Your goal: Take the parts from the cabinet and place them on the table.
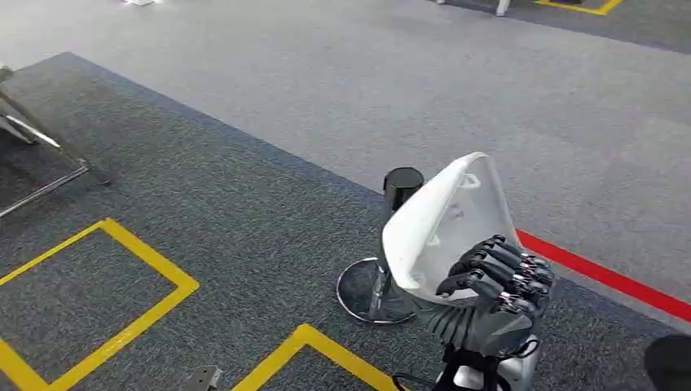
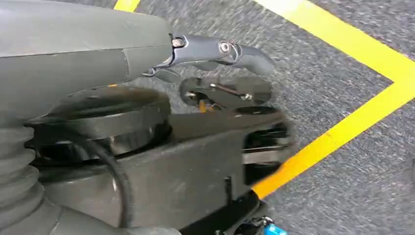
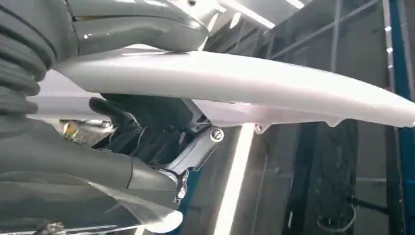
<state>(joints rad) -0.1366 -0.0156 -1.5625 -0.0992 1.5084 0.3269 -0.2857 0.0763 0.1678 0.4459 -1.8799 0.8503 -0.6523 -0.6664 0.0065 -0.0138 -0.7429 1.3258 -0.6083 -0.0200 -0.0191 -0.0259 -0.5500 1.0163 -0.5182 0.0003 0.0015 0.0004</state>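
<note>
In the head view my right hand (image 1: 499, 281) is raised at the lower right and grips a white curved shell-like part (image 1: 444, 220) by its lower edge, with dark fingers wrapped over the rim. The right wrist view shows the same white part (image 3: 244, 81) as a long pale blade crossing the picture, with my thumb on one face and the dark fingers (image 3: 147, 129) on the other. My left hand (image 2: 215, 51) hangs down over the floor, a dark finger stretched out straight and nothing in it. No cabinet is visible.
A black post (image 1: 402, 186) on a round metal base (image 1: 363, 292) stands on the dark carpet just behind the held part. Yellow floor lines (image 1: 155, 265) and a red line (image 1: 607, 275) mark the carpet. Metal frame legs (image 1: 45, 159) stand at the far left.
</note>
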